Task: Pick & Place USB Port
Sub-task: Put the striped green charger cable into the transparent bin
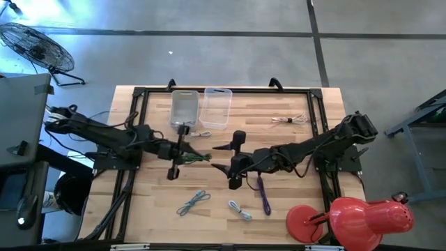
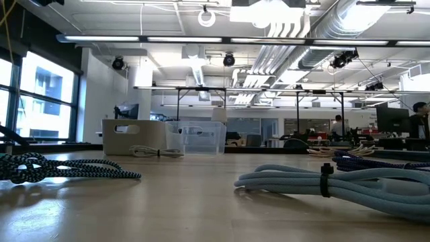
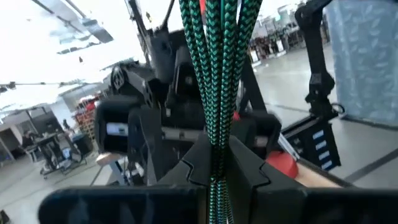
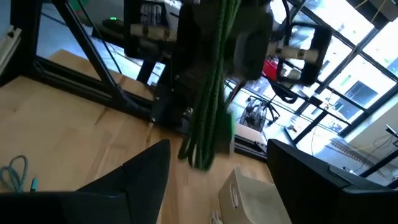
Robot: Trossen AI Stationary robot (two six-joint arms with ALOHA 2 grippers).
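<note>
A green braided cable (image 3: 214, 68) is pinched between the closed jaws of the left gripper (image 3: 216, 163) and hangs lifted above the table (image 1: 293, 209). The carry step appears under way; next, a handover to the right gripper is judged needed. The right gripper (image 4: 217, 180) is held partly open opposite, nothing between its jaws.

Six cable bundles (image 1: 194, 203), two bins (image 1: 185, 109), two arms (image 1: 104, 136), one red lamp (image 1: 355, 217).
</note>
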